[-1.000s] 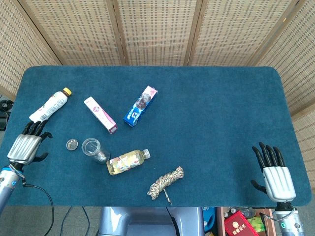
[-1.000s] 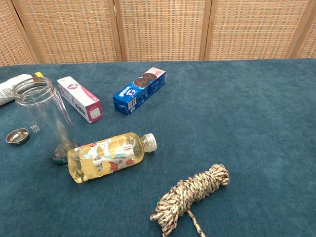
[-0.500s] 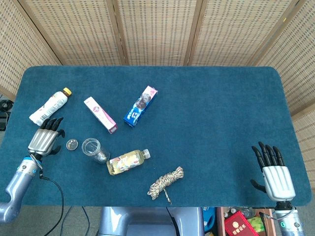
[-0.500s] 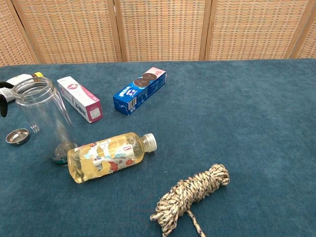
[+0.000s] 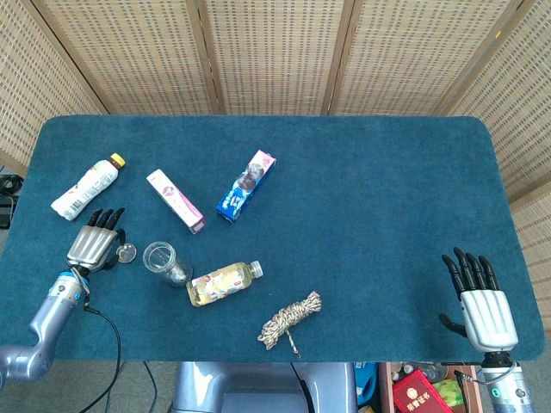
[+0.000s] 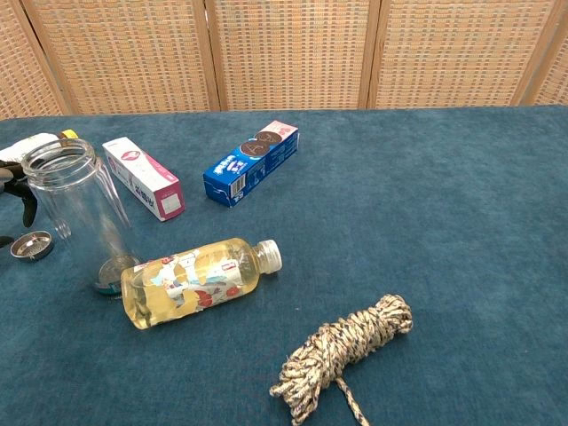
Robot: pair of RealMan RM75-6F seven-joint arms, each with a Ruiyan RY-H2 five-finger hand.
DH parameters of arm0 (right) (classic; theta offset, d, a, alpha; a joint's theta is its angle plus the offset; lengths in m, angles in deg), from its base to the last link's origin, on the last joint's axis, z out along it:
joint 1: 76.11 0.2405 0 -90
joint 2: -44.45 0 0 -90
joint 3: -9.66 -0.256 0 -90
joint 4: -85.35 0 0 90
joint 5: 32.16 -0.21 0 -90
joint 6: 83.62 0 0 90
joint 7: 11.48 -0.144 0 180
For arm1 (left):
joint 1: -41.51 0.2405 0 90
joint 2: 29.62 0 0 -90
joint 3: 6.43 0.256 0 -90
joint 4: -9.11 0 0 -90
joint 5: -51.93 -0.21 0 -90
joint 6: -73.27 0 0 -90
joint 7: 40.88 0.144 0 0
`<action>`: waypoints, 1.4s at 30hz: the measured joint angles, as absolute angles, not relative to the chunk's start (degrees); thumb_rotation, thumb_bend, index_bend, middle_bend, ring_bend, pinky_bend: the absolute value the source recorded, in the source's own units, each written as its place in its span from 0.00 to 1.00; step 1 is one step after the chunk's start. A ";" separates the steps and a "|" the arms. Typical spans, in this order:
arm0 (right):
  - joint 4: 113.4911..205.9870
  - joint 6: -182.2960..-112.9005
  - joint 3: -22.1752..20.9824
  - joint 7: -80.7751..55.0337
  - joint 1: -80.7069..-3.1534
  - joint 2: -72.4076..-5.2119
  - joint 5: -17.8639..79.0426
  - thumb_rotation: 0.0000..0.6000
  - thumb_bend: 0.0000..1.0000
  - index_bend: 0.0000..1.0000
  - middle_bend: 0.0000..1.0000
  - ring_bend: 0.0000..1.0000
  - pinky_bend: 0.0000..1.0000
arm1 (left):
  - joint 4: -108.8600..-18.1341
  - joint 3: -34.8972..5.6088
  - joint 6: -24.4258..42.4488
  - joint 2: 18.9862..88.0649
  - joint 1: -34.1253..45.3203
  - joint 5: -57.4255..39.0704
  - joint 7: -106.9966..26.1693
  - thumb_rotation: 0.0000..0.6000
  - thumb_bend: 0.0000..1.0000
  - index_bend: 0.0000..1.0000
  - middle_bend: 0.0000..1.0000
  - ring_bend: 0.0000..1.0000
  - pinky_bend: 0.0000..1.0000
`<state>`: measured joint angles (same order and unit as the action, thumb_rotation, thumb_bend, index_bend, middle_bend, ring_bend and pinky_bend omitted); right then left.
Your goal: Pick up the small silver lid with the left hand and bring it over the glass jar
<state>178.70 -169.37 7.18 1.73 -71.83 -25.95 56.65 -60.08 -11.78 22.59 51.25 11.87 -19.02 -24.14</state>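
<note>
The left hand (image 5: 95, 243) is low over the counter (image 5: 362, 198) at the near left side, with the palm turned down and the dark fingers (image 5: 107, 217) pointing toward the far edge. The fingers are spread a little and hold nothing. In the chest view only some dark fingertips show at the left border, so the grip is judged from the head view.

The small silver lid (image 5: 126, 252) lies flat on the counter just beside this hand, on the side toward the middle of the counter. It seems to touch, or almost touch, the edge of the hand; I cannot tell which. The lid is round, so it has no long axis, and its open side faces up.

The glass jar (image 5: 160, 257) stands upright a little further in the same direction, near the lid but apart from it, with its mouth open. So hand, lid and jar make nearly one line across the counter.

The right hand (image 5: 484, 303) hovers far away at the near right corner, fingers apart and empty. The left hand is clearly the nearer one. I think it must shift sideways over the lid before closing.
</note>
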 measured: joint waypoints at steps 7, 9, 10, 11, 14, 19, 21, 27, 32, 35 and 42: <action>178.83 -169.53 7.22 1.62 -71.85 -25.89 56.82 1.00 0.00 0.03 0.00 0.00 0.00 | -58.43 -11.42 22.65 52.78 11.51 -18.41 -24.11 1.00 0.37 0.49 0.00 0.00 0.00; 178.85 -169.54 7.27 1.63 -71.85 -25.89 56.90 1.00 0.00 0.03 0.00 0.00 0.00 | -58.14 -11.40 22.63 53.01 11.40 -18.28 -24.27 1.00 0.38 0.49 0.00 0.00 0.00; 178.89 -169.58 7.30 1.69 -71.85 -25.88 57.02 1.00 0.00 0.03 0.00 0.00 0.00 | -58.07 -11.35 22.69 53.05 11.32 -18.28 -24.20 1.00 0.38 0.49 0.00 0.00 0.00; 178.94 -169.63 7.34 1.74 -71.85 -25.88 57.16 1.00 0.00 0.03 0.00 0.00 0.00 | -58.00 -11.31 22.66 53.10 11.24 -18.31 -24.03 1.00 0.38 0.49 0.00 0.00 0.00; 179.17 -169.82 7.47 1.82 -71.87 -25.87 57.58 1.00 0.00 0.03 0.00 0.00 0.00 | -57.92 -11.26 22.30 53.35 11.11 -18.33 -23.83 1.00 0.38 0.50 0.00 0.00 0.00; 179.47 -170.06 7.60 1.69 -71.96 -25.71 57.85 1.00 0.00 0.03 0.00 0.00 0.00 | -57.95 -11.15 21.82 53.67 10.89 -18.49 -23.54 1.00 0.40 0.51 0.00 0.00 0.00; 179.49 -170.06 7.59 1.66 -71.94 -25.68 57.90 1.00 0.00 0.03 0.00 0.00 0.00 | -57.89 -11.08 21.57 53.86 10.84 -18.69 -23.49 1.00 0.41 0.52 0.00 0.00 0.00; 179.56 -170.20 7.65 1.24 -71.97 -25.51 58.14 1.00 0.00 0.03 0.00 0.00 0.00 | -57.34 -10.68 20.81 54.67 10.78 -19.27 -23.30 1.00 0.42 0.53 0.00 0.00 0.00; 179.64 -170.42 7.62 0.86 -72.05 -25.34 58.23 1.00 0.00 0.03 0.00 0.00 0.00 | -56.94 -10.44 20.50 54.98 10.78 -19.31 -22.96 1.00 0.42 0.53 0.00 0.00 0.00; 179.68 -170.45 7.63 0.76 -72.05 -25.32 58.31 1.00 0.00 0.03 0.00 0.00 0.00 | -56.79 -10.39 20.47 55.03 10.73 -19.26 -22.79 1.00 0.42 0.53 0.00 0.00 0.00; 179.72 -170.48 7.66 0.56 -72.08 -25.27 58.36 1.00 0.00 0.03 0.00 0.00 0.00 | -56.24 -10.27 20.48 55.59 10.63 -19.09 -22.60 1.00 0.44 0.53 0.00 0.00 0.00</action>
